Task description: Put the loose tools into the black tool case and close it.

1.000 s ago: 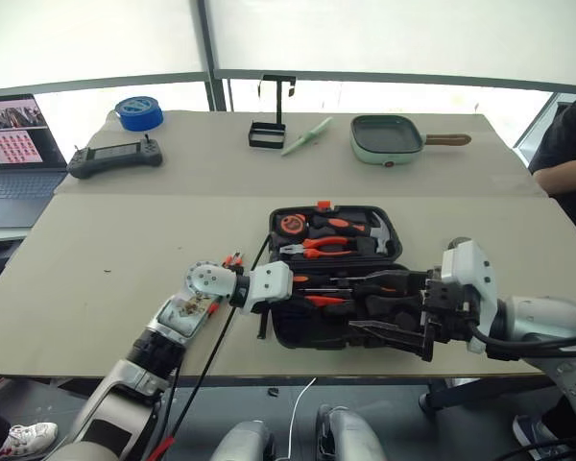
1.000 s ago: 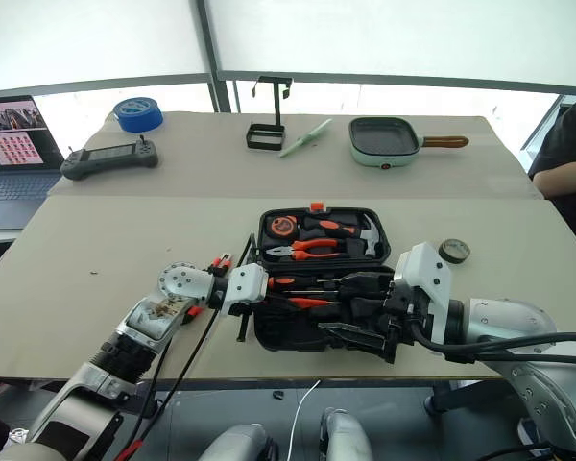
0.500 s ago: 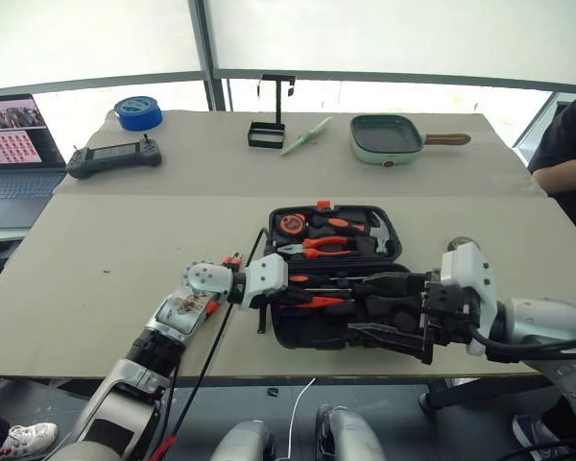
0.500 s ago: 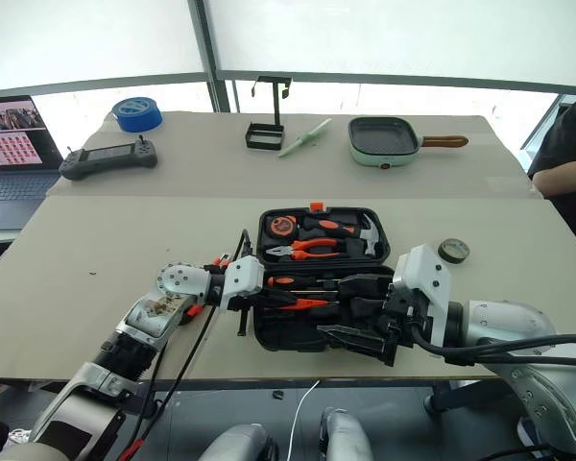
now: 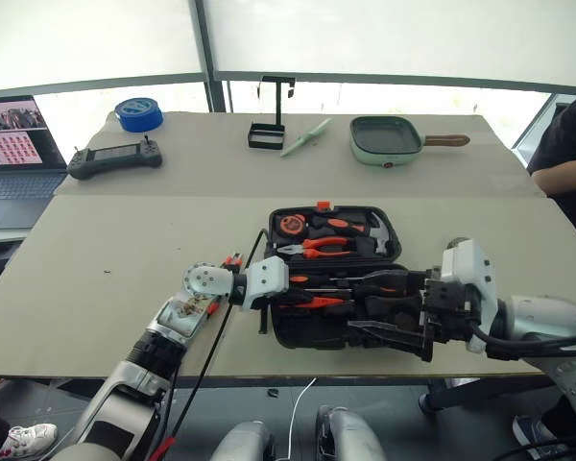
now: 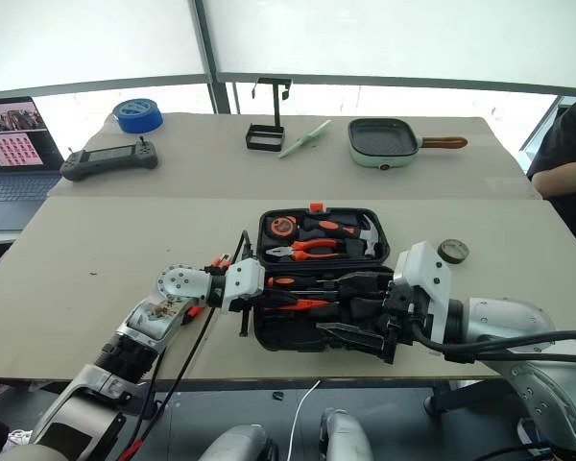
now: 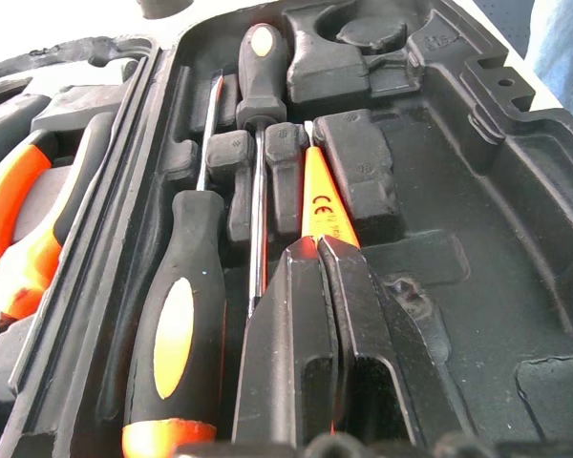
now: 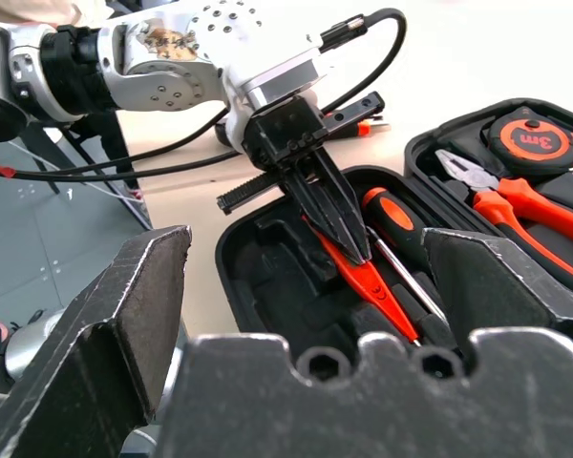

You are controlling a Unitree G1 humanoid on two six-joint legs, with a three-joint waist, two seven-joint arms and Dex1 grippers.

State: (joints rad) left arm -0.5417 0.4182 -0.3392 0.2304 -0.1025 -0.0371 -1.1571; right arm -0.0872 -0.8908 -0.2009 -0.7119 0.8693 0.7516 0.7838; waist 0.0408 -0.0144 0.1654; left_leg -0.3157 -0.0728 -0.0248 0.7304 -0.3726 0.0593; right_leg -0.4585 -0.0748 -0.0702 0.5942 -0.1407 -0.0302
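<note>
The black tool case [image 5: 302, 336] lies open near the table's front edge. Its far half holds pliers, a hammer and a tape measure. Two orange-and-black screwdrivers [image 7: 177, 334] lie in slots of the near half, and beside them lies the slim orange tool [image 7: 323, 205]. My left gripper [image 5: 296, 298] is shut, and its tips grip the slim orange tool. My right gripper [image 5: 355, 303] hangs wide open over the right side of the near half, holding nothing. A small dark tape roll [image 6: 452, 251] sits on the table right of the case.
At the table's far side are a blue tape ring [image 5: 138, 112], a black controller [image 5: 114, 157], a black stand [image 5: 269, 130] and a green pan [image 5: 388, 137]. A laptop [image 5: 10, 144] stands at the left, and a person's arm [image 5: 566, 144] shows at the right edge.
</note>
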